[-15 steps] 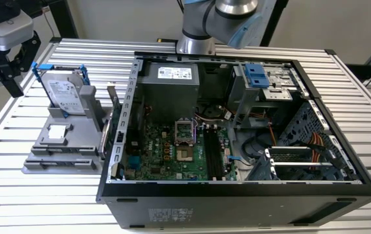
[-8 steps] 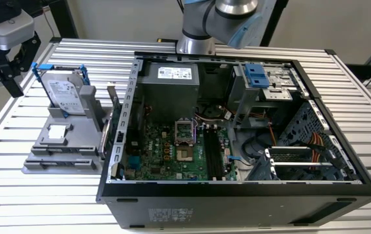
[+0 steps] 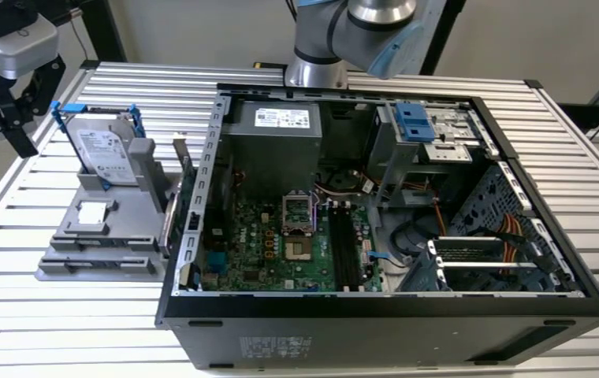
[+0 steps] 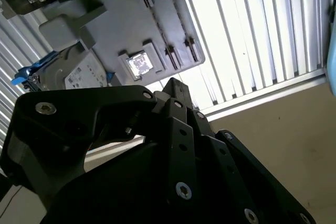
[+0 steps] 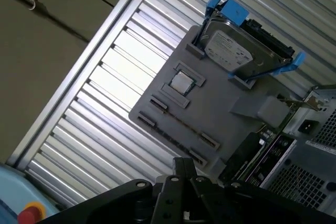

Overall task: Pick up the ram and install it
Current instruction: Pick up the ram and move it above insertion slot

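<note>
Fig.: approach step, I judge: gripper hovers near grey parts tray, its state and load I can't tell; ram pick needs alignment w/ tray slots.

The worktop is bare in front of the grey holder. The upright hard drive stands near the tool. In the computer case, tall walls, the power supply and the drive cage ring the open motherboard.

An open computer case lies on the slatted worktop. Beside it, a grey holder carries an upright hard drive in a blue frame and a small square chip.
</note>
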Controlling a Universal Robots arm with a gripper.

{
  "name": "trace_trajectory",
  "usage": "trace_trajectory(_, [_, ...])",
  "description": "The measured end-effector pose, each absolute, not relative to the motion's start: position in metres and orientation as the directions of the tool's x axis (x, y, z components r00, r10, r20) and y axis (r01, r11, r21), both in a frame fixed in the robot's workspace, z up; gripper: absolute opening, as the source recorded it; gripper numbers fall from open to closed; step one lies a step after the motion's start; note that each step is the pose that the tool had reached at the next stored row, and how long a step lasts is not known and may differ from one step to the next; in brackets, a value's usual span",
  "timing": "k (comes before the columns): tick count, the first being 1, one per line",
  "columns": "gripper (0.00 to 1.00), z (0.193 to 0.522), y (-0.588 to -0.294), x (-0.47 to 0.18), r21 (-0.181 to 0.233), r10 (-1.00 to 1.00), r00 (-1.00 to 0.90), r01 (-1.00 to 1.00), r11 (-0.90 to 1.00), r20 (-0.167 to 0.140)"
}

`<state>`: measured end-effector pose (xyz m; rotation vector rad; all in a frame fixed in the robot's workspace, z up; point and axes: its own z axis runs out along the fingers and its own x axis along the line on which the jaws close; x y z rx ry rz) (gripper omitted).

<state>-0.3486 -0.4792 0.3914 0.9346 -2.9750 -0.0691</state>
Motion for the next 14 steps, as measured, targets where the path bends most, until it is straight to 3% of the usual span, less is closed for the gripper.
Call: trace_trajectory(14, [0.00,0.3914,-0.4792,-0.3486,0.049,-0.627,-0.779,-0.626,0.778,0.008])
